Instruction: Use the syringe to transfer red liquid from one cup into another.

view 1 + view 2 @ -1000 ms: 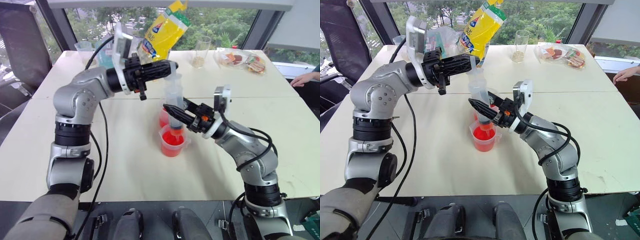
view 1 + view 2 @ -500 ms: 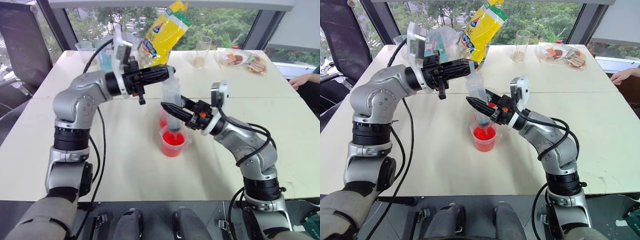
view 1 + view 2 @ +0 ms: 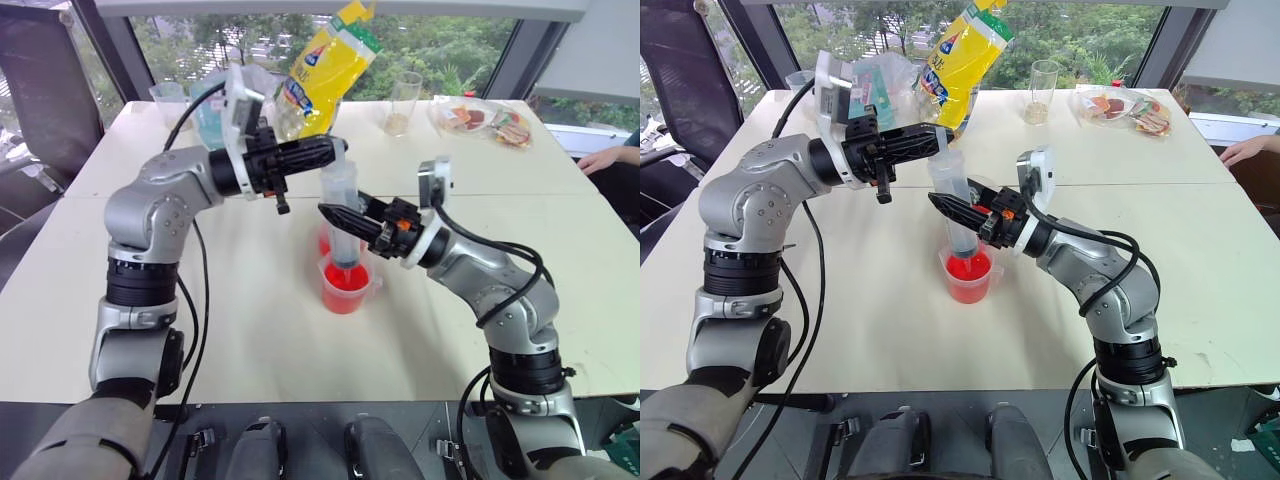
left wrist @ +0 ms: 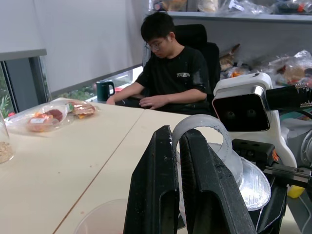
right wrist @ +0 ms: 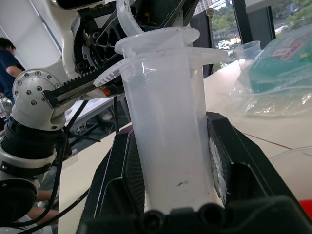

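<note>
The clear syringe (image 3: 342, 200) stands nearly upright over the middle of the table, and its barrel (image 5: 165, 122) looks clear. My right gripper (image 3: 337, 216) is shut on the barrel from the right. From the left, my left gripper (image 3: 336, 151) is shut on the plunger ring (image 4: 200, 130) at the top. The syringe's lower end reaches down into the front cup (image 3: 345, 287), which holds red liquid (image 3: 968, 268). A second cup (image 3: 326, 240) showing red stands just behind it, partly hidden by the syringe and my right fingers.
At the back of the table are a yellow bag (image 3: 325, 65), a tall glass with beige contents (image 3: 403, 103), wrapped food packets (image 3: 490, 122) and a clear cup (image 3: 168, 97). A person's hand (image 3: 608, 158) rests at the right edge. A seated person (image 4: 170, 73) is beyond the table.
Both grippers keep their hold and the syringe stays over the front cup. My right wrist has shifted slightly.
</note>
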Robot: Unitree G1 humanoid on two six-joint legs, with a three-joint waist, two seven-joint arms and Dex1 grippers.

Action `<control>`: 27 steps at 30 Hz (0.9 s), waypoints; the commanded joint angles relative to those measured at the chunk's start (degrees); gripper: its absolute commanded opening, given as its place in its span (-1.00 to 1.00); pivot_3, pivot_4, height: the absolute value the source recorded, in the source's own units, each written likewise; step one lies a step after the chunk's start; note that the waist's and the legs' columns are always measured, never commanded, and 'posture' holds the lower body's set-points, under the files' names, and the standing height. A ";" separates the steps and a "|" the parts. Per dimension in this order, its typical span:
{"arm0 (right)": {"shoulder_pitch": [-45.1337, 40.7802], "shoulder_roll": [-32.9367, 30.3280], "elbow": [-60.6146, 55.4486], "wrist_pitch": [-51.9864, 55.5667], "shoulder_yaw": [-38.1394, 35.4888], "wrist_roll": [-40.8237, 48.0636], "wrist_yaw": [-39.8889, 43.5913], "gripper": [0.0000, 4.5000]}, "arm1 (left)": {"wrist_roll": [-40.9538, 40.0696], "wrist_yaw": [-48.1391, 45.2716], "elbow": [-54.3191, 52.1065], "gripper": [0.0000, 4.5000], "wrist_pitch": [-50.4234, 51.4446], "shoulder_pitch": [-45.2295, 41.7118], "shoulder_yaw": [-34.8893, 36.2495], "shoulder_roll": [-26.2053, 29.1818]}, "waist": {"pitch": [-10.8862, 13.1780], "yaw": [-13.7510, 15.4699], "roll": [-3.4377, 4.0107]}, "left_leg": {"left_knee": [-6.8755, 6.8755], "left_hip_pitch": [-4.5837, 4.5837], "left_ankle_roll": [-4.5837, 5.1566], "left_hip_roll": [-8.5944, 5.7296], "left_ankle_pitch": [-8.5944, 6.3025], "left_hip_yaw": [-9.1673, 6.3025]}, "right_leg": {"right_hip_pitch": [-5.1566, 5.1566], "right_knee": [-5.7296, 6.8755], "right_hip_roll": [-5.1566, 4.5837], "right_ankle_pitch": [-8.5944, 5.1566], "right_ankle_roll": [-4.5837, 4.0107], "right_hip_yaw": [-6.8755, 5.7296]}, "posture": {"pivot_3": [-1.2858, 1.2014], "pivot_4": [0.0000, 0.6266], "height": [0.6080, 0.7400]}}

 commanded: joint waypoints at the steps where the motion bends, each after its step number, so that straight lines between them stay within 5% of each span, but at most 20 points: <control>1: -4.65 0.94 -3.43 -4.00 -3.80 1.95 -0.72 -0.38 | -0.54 -2.37 -2.25 -0.97 2.56 1.54 -5.89 -0.87 | 0.00 0.00 0.00 | 0.00 0.00 0.00 0.00 0.00 0.00 | 0.00 0.00 0.00 0.00 0.00 0.00 | 0.03 -0.52 1.00; 5: -3.43 0.73 -3.25 -3.97 -3.52 1.79 -0.02 -0.38 | -1.42 -1.49 -1.88 -0.97 3.47 0.36 -3.21 0.84 | 0.00 0.01 0.00 | 0.00 0.00 0.00 0.00 0.00 0.00 | 0.00 0.00 0.00 0.00 0.00 0.00 | 0.03 -0.52 1.00; 6: -3.23 0.66 -3.22 -3.93 -3.51 1.79 0.08 -0.38 | -1.55 -1.42 -1.86 -0.84 3.67 0.23 -2.69 1.46 | 0.00 -0.03 0.00 | 0.00 0.00 0.00 0.00 0.00 0.00 | 0.00 0.00 0.00 0.00 0.00 0.00 | 0.03 -0.52 1.00; 9: -2.82 0.47 -3.22 -3.78 -3.48 1.76 0.27 -0.38 | -2.48 -1.09 -2.06 -0.35 4.63 0.12 -1.04 3.68 | 0.00 -0.12 0.00 | 0.00 0.00 0.00 0.01 0.00 0.00 | -0.01 0.00 0.01 0.00 0.00 0.00 | 0.03 -0.52 1.00; 15: -2.74 0.33 -3.24 -3.34 -3.42 1.69 0.23 -0.38 | -4.14 -0.35 -2.82 0.99 6.07 0.54 2.04 8.20 | 0.00 -0.06 -0.01 | 0.00 0.00 0.00 0.01 0.00 0.00 | 0.00 0.00 0.00 0.00 0.00 -0.01 | 0.03 -0.52 1.00; 27: -6.81 -1.48 -2.73 0.35 -5.67 4.30 -2.77 -0.38 | -6.52 1.12 -6.67 0.99 6.92 4.91 4.03 11.78 | 0.01 -0.11 0.00 | -0.01 0.00 0.00 0.01 0.00 -0.01 | -0.01 0.00 -0.02 0.00 0.00 0.00 | 0.03 -0.52 1.00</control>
